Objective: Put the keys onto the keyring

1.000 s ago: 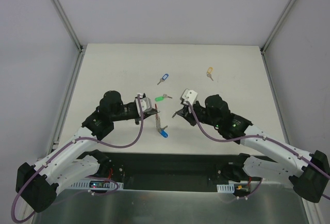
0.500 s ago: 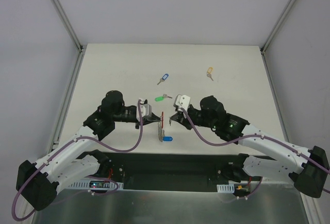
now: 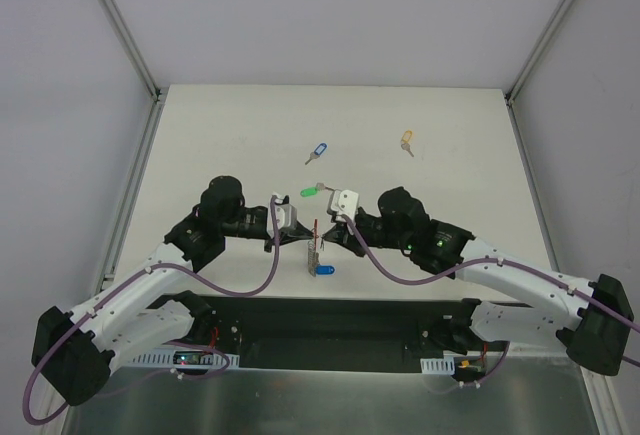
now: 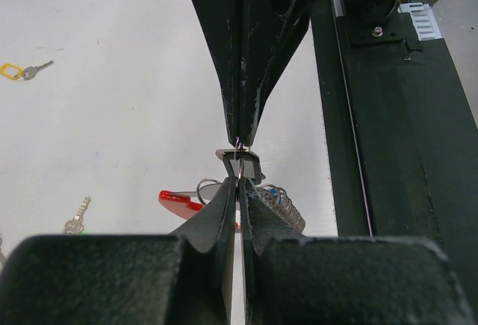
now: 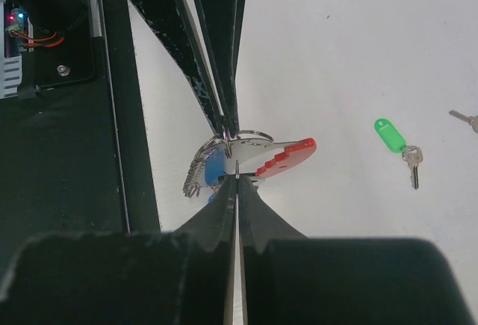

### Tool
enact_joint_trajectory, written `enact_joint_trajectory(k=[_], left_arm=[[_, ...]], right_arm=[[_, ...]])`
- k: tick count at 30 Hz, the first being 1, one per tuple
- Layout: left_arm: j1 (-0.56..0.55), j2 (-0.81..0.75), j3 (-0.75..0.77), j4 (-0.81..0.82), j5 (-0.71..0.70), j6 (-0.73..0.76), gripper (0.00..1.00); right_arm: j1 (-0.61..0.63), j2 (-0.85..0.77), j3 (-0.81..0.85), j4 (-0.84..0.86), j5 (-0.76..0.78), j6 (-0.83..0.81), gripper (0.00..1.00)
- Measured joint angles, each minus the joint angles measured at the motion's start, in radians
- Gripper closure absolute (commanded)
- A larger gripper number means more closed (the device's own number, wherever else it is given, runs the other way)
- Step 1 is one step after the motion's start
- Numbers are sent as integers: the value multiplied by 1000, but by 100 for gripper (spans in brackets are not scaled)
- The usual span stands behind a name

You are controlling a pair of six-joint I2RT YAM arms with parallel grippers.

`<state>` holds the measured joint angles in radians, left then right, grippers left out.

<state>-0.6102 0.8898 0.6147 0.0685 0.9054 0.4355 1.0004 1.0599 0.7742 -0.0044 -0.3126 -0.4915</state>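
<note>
Lower centre of top view: keyring (image 3: 314, 247). Probably light and slippery; stiff red band, floppy grey strap. Best pinched at its thin metal end, as by left gripper, clamped shut there.

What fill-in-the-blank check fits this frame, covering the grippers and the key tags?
1. The left gripper pinches the keyring and the right gripper a small metal piece, their jaws ___.
2. The nearest loose key to the keyring has a ___ tag.
3. The rightmost key on the table has a ___ tag.
4. The bunched tag right against the keyring is ___.
Missing words: shut; green; yellow; blue.
</note>
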Motion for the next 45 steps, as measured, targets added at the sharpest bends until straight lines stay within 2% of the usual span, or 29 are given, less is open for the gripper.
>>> enact_joint_trajectory(k=[45], left_arm=[[-13,10,0,0,-27,0,100]], right_arm=[[5,0,0,0,-15,0,99]])
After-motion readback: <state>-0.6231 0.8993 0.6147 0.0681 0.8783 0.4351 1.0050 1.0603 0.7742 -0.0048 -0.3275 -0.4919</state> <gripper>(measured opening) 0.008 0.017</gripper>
